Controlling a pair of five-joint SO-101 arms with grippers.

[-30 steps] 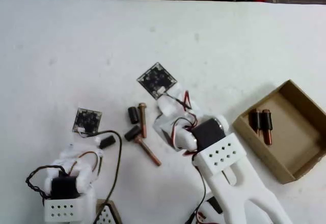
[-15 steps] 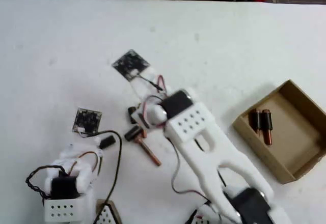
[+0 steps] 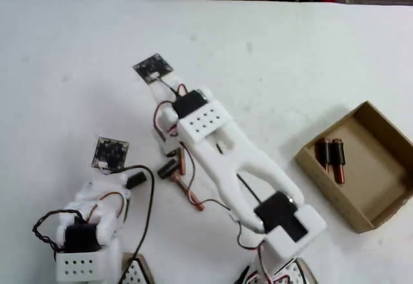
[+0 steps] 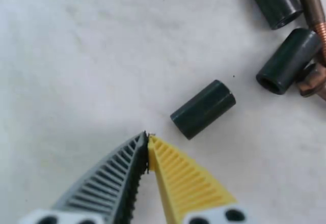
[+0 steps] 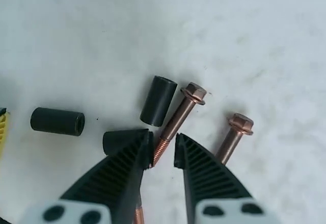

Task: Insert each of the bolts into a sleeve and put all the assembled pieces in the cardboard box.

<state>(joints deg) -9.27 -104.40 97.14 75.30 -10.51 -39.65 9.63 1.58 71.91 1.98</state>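
- Right gripper (image 5: 163,141): jaws narrowly parted, astride the threaded tip of a bolt (image 5: 179,114); nothing gripped yet.
- Left gripper (image 4: 147,138): jaws closed on nothing, tip just beside a loose sleeve (image 4: 202,109) lying on its side.
- Location: the unassembled parts lie clustered well apart from the cardboard box (image 3: 330,195), beyond the right arm from it. Two assembled pieces (image 3: 329,159) lie inside the box.
- Handling, my judgement: the bolt is small, stiff metal, light, smooth-shanked and prone to roll. I would take it mid-shank, below the flanged head.
- Obstructions: a second sleeve (image 5: 158,101) lies just beside the shank and a third sleeve (image 5: 118,140) sits partly behind one finger. Either could be nudged. A second bolt (image 5: 233,136) lies near, on the box side.
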